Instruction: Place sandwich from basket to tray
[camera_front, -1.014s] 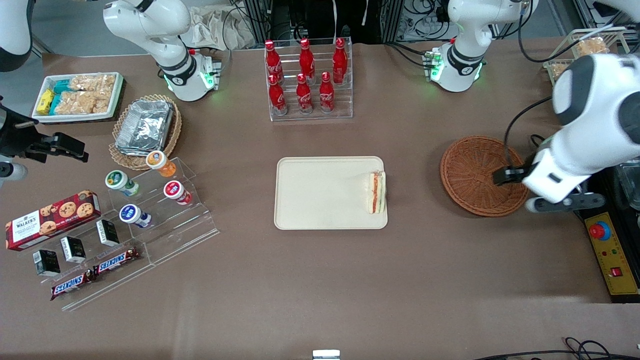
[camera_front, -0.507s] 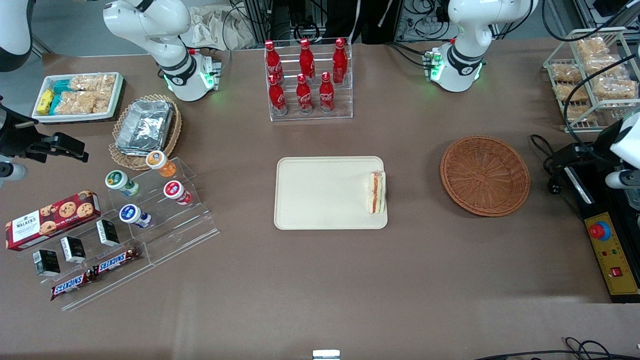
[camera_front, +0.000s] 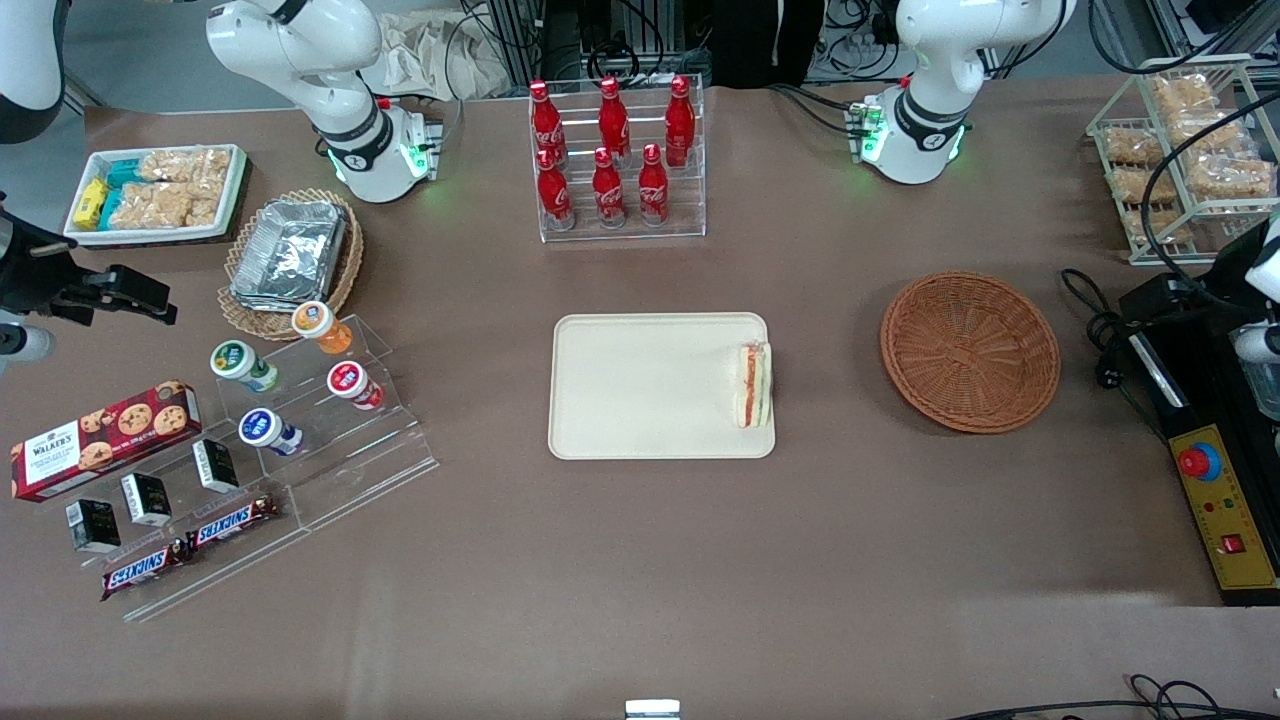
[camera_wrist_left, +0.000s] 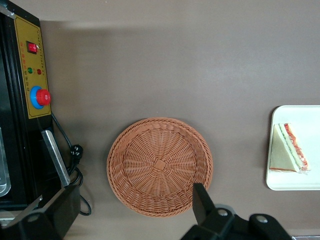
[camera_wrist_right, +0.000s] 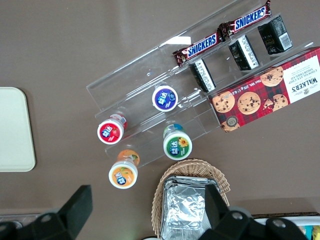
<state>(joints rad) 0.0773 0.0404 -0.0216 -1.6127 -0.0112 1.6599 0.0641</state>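
Observation:
The sandwich (camera_front: 753, 385) (camera_wrist_left: 287, 155), a white wedge with red and green filling, lies on the cream tray (camera_front: 650, 385) (camera_wrist_left: 295, 181), at the edge nearest the basket. The reddish-brown wicker basket (camera_front: 970, 350) (camera_wrist_left: 160, 166) holds nothing. My left gripper (camera_wrist_left: 134, 192) hangs high over the table at the working arm's end, with the basket's rim beneath it. It is open wide, with nothing between its dark fingers (camera_wrist_left: 202, 205). In the front view only a bit of the arm (camera_front: 1262, 290) shows at the picture's edge.
A black control box with a red button (camera_front: 1200, 462) (camera_wrist_left: 39, 96) and cables lies beside the basket at the working arm's end. A wire rack of snack packets (camera_front: 1190, 150) stands farther from the camera. A rack of red bottles (camera_front: 615, 160) is farther back than the tray.
The left arm has pulled away from above the basket toward the working arm's end, nearly leaving the front view. Sandwich, tray and basket have not moved.

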